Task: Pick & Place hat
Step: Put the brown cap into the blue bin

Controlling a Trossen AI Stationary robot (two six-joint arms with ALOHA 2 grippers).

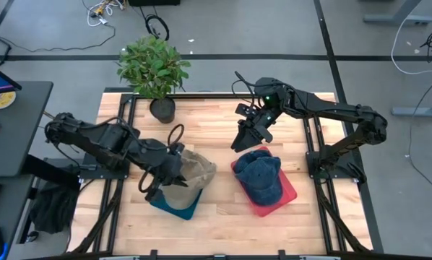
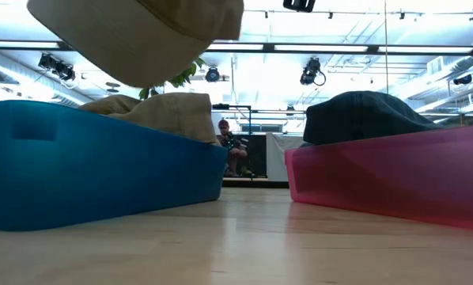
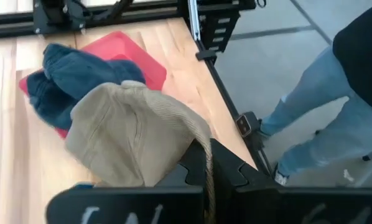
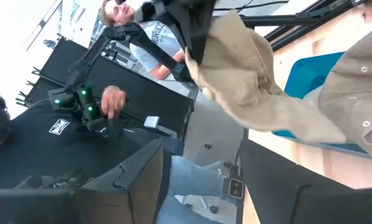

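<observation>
Tan corduroy hat, clamped at its edge between the left gripper fingers, hangs clear above the blue bin, crown bulging away from the fingers toward the red bin; long axis undeterminable. Right gripper hovers above the dark blue hat, fingers apart, over the bench.

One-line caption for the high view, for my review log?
Left gripper lifts a tan corduroy cap above the blue plastic bin; right gripper hangs open by the red bin holding a navy cap.
</observation>
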